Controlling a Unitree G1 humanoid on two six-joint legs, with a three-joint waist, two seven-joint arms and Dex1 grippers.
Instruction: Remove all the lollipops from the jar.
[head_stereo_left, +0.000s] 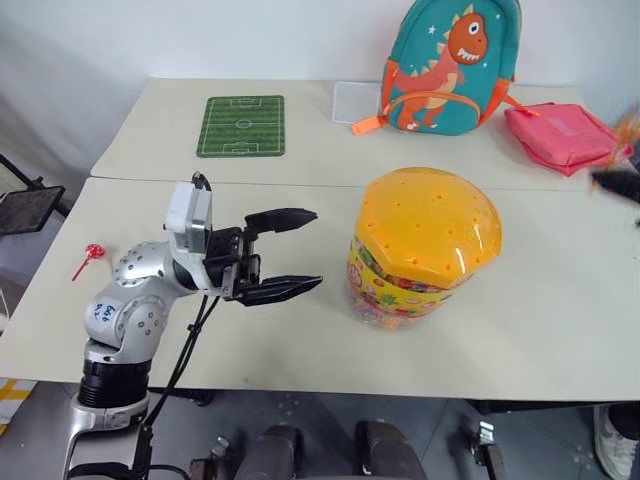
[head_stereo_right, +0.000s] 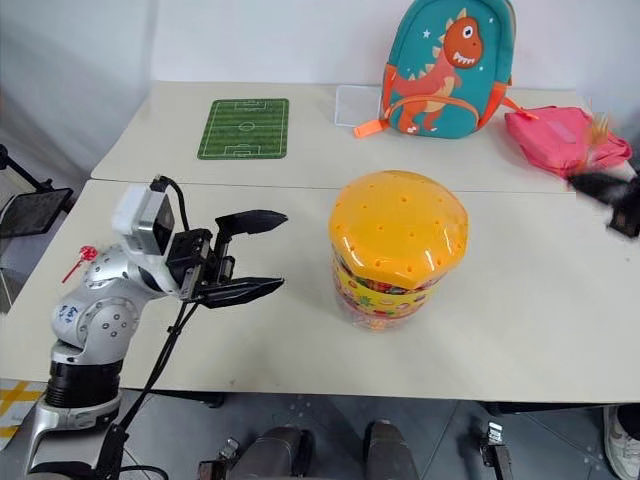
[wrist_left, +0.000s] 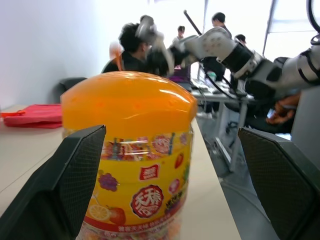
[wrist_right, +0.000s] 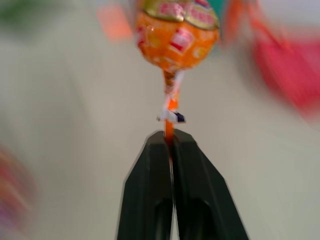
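Note:
The jar (head_stereo_left: 425, 245) stands on the near table, a clear candy-print tub under a wide orange-yellow lid dotted with holes. My left gripper (head_stereo_left: 285, 252) hangs open just left of the jar, pointing at it, and in the left wrist view its fingers (wrist_left: 65, 185) flank the jar (wrist_left: 132, 150) without touching. A red lollipop (head_stereo_left: 90, 255) lies near the table's left edge. Far to the right, my right gripper (wrist_right: 170, 137) is shut on the stick of an orange lollipop (wrist_right: 177, 37), held in the air above the table (head_stereo_left: 540, 300).
On the far table sit a teal dinosaur backpack (head_stereo_left: 450, 65), a pink pouch (head_stereo_left: 560, 135), a green football-field mat (head_stereo_left: 242, 125) and a clear flat lid (head_stereo_left: 355, 100). A black tablet (head_stereo_left: 28, 208) stands off the left edge. People (wrist_left: 127, 47) sit beyond the jar.

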